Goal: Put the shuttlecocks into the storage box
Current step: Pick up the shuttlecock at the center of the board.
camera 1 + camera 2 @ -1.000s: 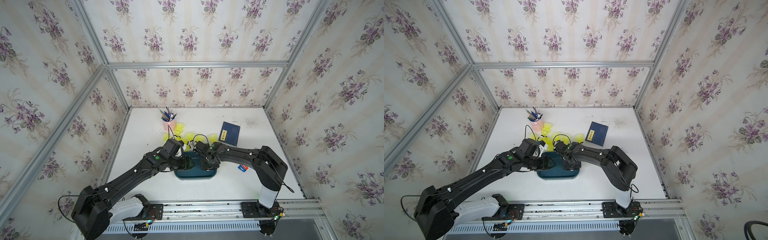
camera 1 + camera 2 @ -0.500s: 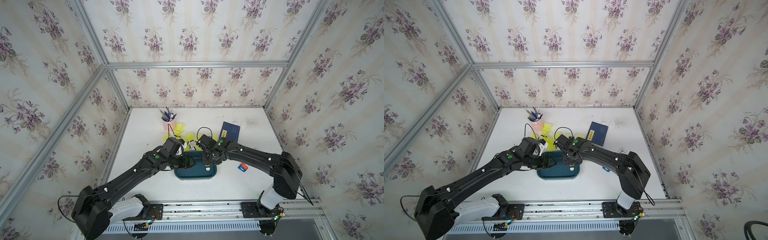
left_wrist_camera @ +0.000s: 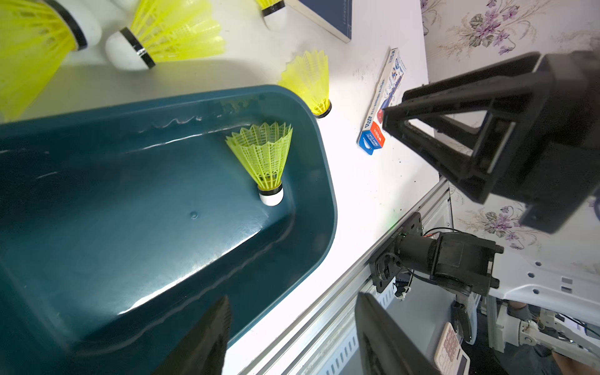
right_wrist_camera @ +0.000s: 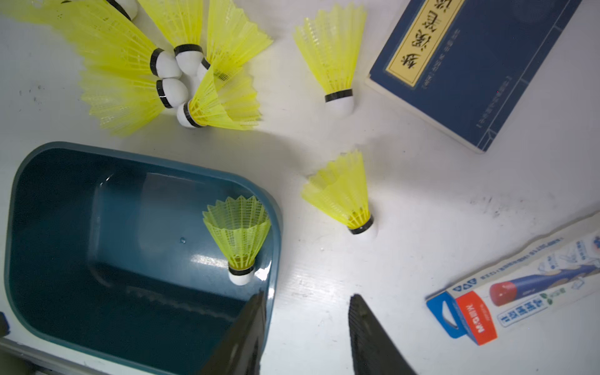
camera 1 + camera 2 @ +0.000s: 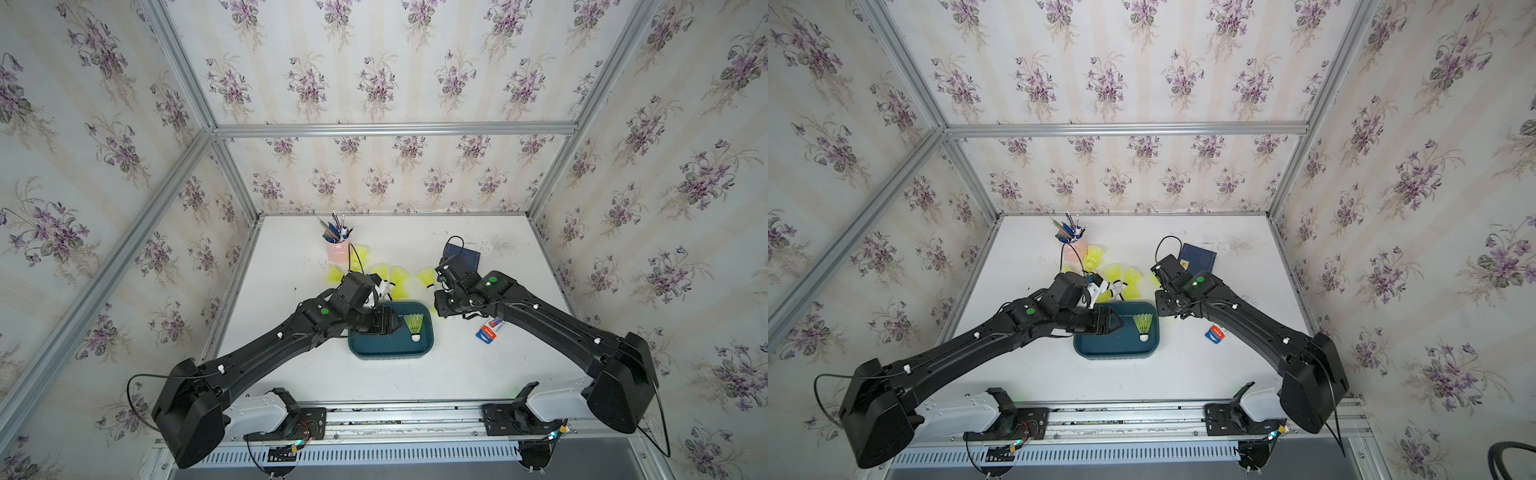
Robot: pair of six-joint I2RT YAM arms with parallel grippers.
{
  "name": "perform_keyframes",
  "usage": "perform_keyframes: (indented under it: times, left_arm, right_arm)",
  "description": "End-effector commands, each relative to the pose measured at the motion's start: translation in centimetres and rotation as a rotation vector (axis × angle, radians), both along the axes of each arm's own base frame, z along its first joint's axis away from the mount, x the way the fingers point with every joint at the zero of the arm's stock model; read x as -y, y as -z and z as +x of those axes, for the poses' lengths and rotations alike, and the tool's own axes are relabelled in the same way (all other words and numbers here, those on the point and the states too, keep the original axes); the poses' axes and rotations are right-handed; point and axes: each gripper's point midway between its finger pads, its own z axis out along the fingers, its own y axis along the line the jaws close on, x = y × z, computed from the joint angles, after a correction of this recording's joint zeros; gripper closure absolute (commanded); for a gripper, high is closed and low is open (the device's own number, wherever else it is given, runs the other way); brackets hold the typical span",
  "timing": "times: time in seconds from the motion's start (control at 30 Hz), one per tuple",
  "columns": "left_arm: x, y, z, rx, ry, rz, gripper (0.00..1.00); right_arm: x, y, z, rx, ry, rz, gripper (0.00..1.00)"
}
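Note:
The dark teal storage box (image 5: 390,354) (image 5: 1116,353) lies at the table's front middle in both top views. One yellow-green shuttlecock (image 5: 414,325) (image 3: 264,156) (image 4: 238,230) rests inside it at its right end. My left gripper (image 5: 395,322) (image 3: 292,297) hovers over the box's left part, open and empty. My right gripper (image 5: 440,307) (image 4: 306,298) stands open and empty just right of the box. A cluster of several shuttlecocks (image 4: 181,71) (image 5: 397,280) lies behind the box. One shuttlecock (image 4: 344,194) lies beside the box's right corner, another (image 4: 334,58) near the book.
A pink pen cup (image 5: 337,249) stands at the back left of the shuttlecocks. A navy book (image 5: 467,255) (image 4: 470,65) lies behind the right arm. A red, blue and white carton (image 5: 491,329) (image 4: 519,289) lies right of the box. The aluminium rail (image 5: 395,411) runs along the front edge.
My right gripper has pulled back from over the box to its right side, and a shuttlecock now lies loose in the box. The left arm has hardly moved.

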Motion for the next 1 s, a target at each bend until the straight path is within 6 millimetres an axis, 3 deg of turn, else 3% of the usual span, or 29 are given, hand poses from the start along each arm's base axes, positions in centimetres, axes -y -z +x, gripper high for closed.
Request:
perform_keyframes:
  times: [0.0,0.17,0.3,0.33,0.53,0.57,0.63,0.97]
  left_arm:
    - [1.0,-0.6,1.4,0.105,-0.015,0.005,0.34]
    - [3.5,0.1,1.9,0.096,0.020,-0.008,0.35]
    - [5.3,-0.3,1.9,0.109,0.052,-0.020,0.35]
    - [5.9,0.7,2.0,0.089,0.063,-0.001,0.35]
    - [7.9,1.5,1.7,0.070,0.111,0.004,0.35]
    - [8.1,1.6,1.7,0.068,0.115,0.008,0.35]
    - [8.3,1.9,1.6,0.063,0.119,0.011,0.35]
    - [8.5,3.0,1.6,0.048,0.127,0.021,0.35]
  right_arm:
    - [0.2,0.1,0.1,0.039,-0.119,0.019,0.55]
    - [2.8,1.9,0.5,0.015,-0.088,0.011,0.57]
    - [2.2,2.8,0.9,-0.001,-0.102,0.027,0.58]
    - [2.1,3.3,0.7,-0.019,-0.109,0.025,0.58]
    - [2.8,5.4,1.1,-0.053,-0.122,-0.056,0.58]
    - [3.9,5.5,1.8,-0.061,-0.089,-0.071,0.58]
    - [4.1,5.8,2.2,-0.063,-0.096,-0.103,0.58]
    - [4.3,8.9,1.6,-0.132,-0.132,-0.139,0.56]
